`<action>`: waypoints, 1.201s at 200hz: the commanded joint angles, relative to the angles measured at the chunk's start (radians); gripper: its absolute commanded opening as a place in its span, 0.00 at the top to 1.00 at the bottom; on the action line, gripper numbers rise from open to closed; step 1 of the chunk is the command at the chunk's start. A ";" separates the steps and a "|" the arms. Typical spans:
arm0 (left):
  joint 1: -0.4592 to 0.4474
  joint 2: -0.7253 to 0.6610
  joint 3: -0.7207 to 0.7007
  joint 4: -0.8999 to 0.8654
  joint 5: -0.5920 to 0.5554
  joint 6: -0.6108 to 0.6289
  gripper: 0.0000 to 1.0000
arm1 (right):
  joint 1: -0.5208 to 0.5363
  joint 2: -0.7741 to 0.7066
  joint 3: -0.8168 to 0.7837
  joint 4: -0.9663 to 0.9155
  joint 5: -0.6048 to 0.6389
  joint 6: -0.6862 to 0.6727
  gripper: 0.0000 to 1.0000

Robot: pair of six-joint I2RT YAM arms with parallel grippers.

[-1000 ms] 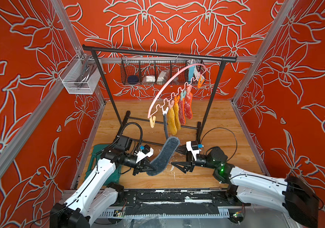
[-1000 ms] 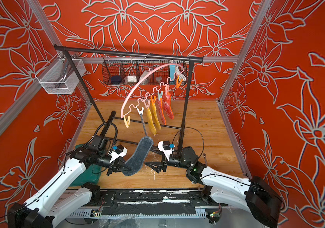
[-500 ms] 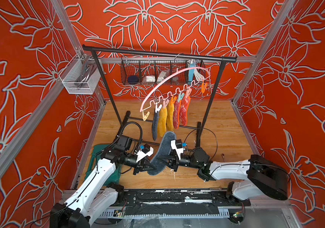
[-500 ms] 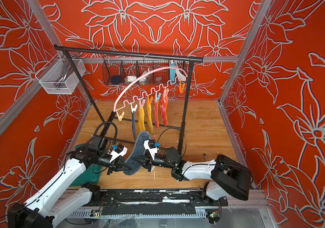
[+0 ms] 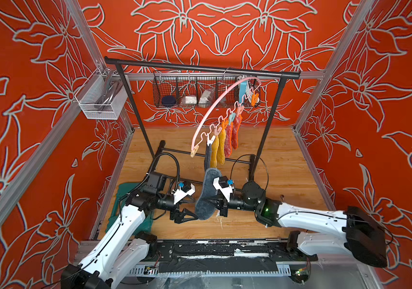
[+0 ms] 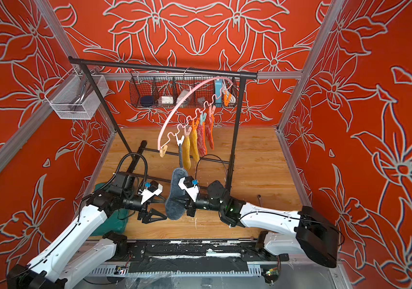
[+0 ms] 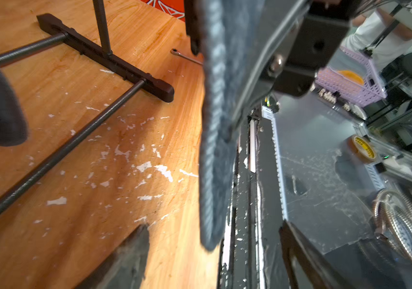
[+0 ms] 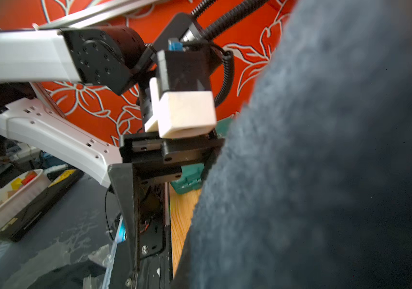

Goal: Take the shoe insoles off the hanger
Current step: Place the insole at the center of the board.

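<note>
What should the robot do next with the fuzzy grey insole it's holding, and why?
Probably the right gripper should lower the dark grey insole onto the wooden table and let go. It is shut on the insole, which looks clear of the pink hanger, and the left gripper stands open beside it.

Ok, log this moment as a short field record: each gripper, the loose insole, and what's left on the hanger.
right gripper: jaws shut on the loose dark grey fuzzy foot-shaped insole
left gripper: jaws open either side of that insole's lower end, not clamped
hanger: thin pink arched plastic hanger, tilted, hanging from the tall black metal rack
clipped on: one dark grey insole, two mustard yellow insoles, two red-pink insoles
empty clip: peach clothespin at the hanger's low end
</note>
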 commanded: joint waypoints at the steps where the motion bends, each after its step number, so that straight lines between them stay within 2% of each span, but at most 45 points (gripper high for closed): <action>1: 0.002 -0.014 -0.029 0.032 -0.135 -0.022 0.17 | -0.036 -0.065 0.059 -0.412 0.050 -0.091 1.00; 14: 0.011 -0.018 -0.045 0.050 -0.210 -0.032 0.15 | -0.056 -0.107 0.083 -0.553 0.092 -0.093 1.00; 29: 0.021 -0.026 -0.060 0.084 -0.319 -0.063 0.14 | -0.090 -0.152 0.092 -0.690 0.148 -0.005 1.00; 46: 0.042 -0.042 -0.080 0.134 -0.431 -0.095 0.11 | -0.155 -0.196 0.079 -0.807 0.140 0.119 1.00; 64: 0.074 -0.063 -0.112 0.182 -0.506 -0.114 0.02 | -0.271 -0.206 0.084 -0.945 0.069 0.220 1.00; 77: 0.106 -0.073 -0.134 0.217 -0.523 -0.123 0.02 | -0.335 -0.194 0.101 -1.038 0.025 0.230 1.00; 118: 0.235 -0.053 -0.146 0.291 -0.535 -0.173 0.02 | -0.423 -0.137 0.156 -1.204 0.017 0.220 1.00; 134: 0.279 -0.026 -0.134 0.307 -0.558 -0.179 0.02 | -0.463 -0.093 0.196 -1.282 0.060 0.240 1.00; 167: 0.337 0.021 -0.110 0.347 -0.690 -0.204 0.02 | -0.529 0.005 0.283 -1.445 0.156 0.228 1.00; 201: 0.398 0.071 -0.081 0.328 -0.695 -0.228 0.02 | -0.598 0.045 0.292 -1.490 0.194 0.206 1.00; 240: 0.443 0.114 -0.094 0.375 -0.721 -0.259 0.02 | -0.673 0.057 0.265 -1.452 0.209 0.186 1.00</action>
